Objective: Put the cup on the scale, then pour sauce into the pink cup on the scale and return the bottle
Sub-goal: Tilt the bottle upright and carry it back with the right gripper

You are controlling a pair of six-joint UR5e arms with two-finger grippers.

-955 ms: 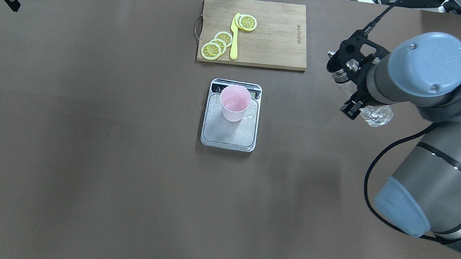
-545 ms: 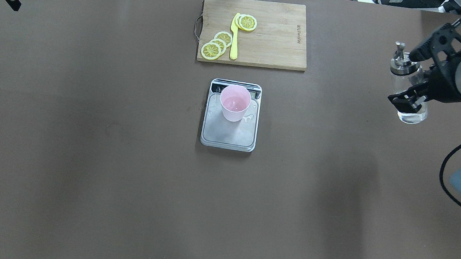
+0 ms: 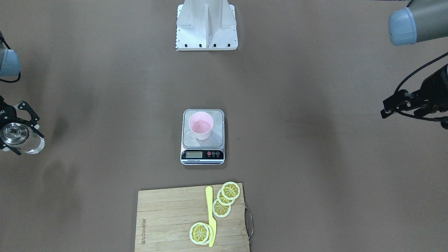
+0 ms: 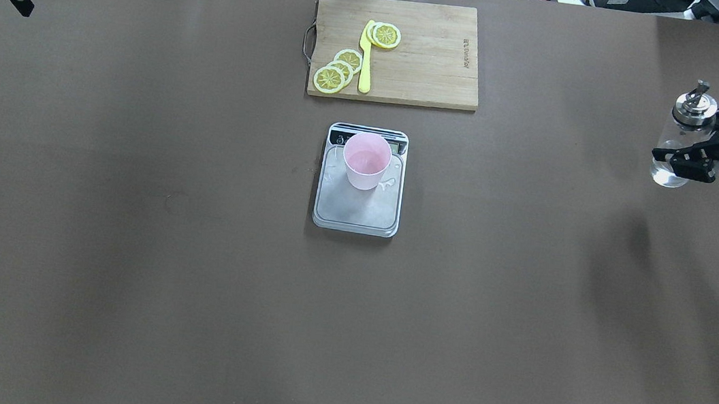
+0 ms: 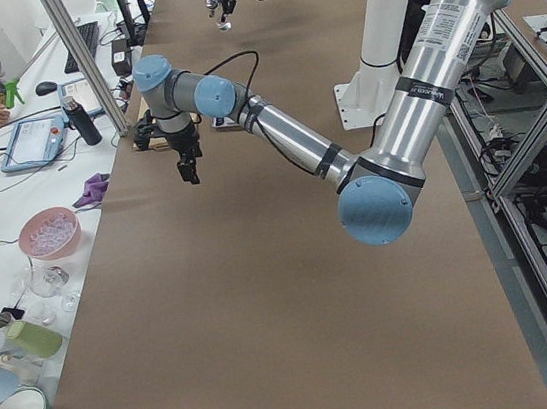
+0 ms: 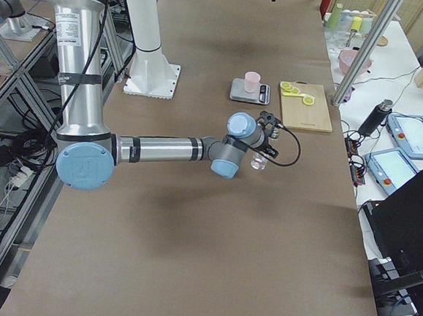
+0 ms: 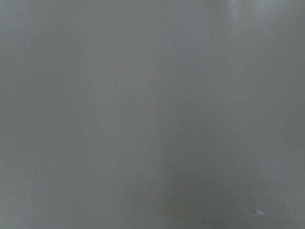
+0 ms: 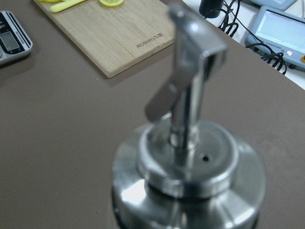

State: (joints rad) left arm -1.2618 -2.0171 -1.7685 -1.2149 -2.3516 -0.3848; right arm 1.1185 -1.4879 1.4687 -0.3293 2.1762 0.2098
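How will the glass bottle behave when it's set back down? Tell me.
Probably fragile and slick: the bottle is clear glass. Likely top-heavy, since a wide metal cap and spout sit on top, so it may tip if released tilted.

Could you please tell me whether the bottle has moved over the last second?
Yes. In the overhead view the bottle, held by the right gripper, has gone rightward, farther from the scale.
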